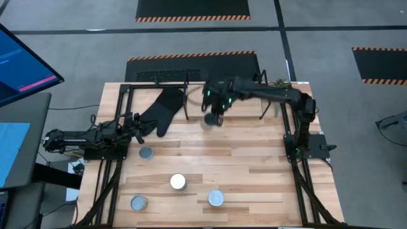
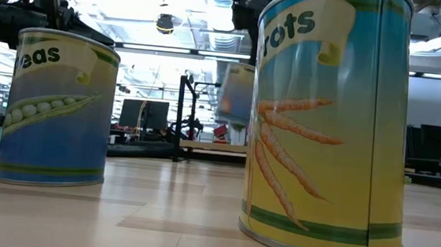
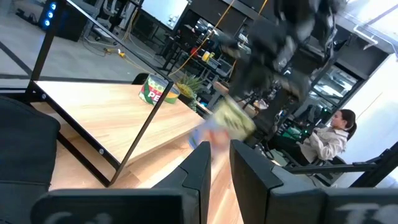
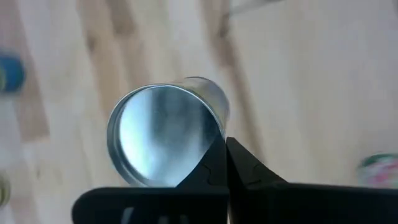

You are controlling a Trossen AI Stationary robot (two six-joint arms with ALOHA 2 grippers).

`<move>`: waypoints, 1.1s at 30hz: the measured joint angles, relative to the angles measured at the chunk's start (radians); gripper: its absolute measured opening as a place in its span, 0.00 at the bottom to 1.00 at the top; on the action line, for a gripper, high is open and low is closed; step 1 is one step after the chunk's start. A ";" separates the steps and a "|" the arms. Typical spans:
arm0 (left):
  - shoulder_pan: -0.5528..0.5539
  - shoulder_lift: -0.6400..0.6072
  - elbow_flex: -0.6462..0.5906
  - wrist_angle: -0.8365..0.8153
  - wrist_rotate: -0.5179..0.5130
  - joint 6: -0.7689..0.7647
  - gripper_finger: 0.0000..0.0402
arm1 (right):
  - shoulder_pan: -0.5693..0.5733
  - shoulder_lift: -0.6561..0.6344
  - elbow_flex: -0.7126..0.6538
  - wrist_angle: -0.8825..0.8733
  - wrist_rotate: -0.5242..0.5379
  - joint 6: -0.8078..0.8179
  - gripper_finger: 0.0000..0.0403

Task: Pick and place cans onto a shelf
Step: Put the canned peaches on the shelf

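Cans (image 1: pixel 178 182) wait on your near surface (image 1: pixel 254 165) while the right end effector (image 1: pixel 213 120), clamped on one can (image 4: pixel 163 134), holds it by the far shelf (image 1: pixel 159 89); left end effector (image 1: pixel 137 124) idles narrowly parted.

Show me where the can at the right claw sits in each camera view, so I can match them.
High view: the can lies under the right claw, beside the shelf.
Low view: the can is far back, between the peas can and the carrots can.
Left wrist view: the can is tilted, centre, past the shelf.
Right wrist view: the can shows its silver end.
Shared landmark: the shelf, in the high and left wrist views.
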 joint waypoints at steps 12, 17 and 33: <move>0.000 0.000 0.000 0.000 -0.002 0.000 0.12 | -0.226 0.038 0.080 0.046 -0.001 -0.037 0.00; 0.000 0.000 0.000 0.000 -0.009 -0.002 0.12 | -0.280 0.118 0.099 0.034 -0.003 -0.084 0.00; 0.000 0.014 0.000 0.000 -0.012 -0.013 0.12 | -0.316 0.337 0.358 -0.112 -0.038 -0.134 0.00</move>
